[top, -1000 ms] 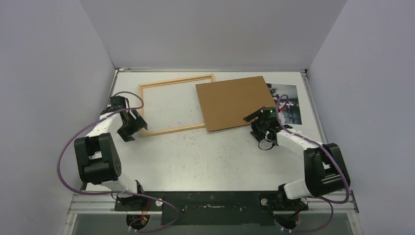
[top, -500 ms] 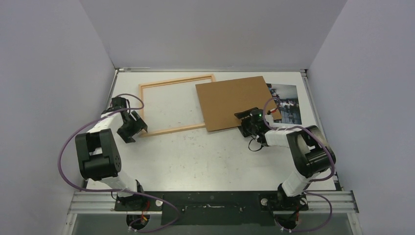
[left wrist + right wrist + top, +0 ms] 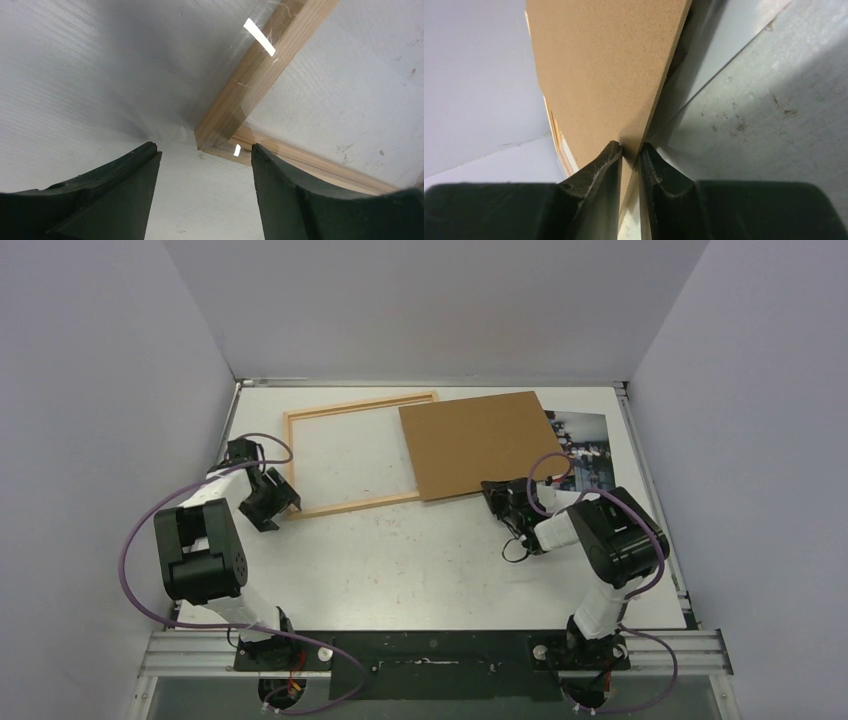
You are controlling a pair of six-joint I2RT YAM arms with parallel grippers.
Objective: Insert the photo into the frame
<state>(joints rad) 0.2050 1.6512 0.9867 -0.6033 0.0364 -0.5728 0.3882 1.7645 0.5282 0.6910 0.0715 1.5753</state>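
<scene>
Frame (image 3: 360,504) of pale narrow wood lies flat; photo (image 3: 595,445) half-hidden under board (image 3: 478,448).

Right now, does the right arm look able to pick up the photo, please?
Probably not yet: the right gripper is shut on the near edge of the backing board, which lies over the left side of the photo. Once it lets go, the bare part looks close by.
</scene>
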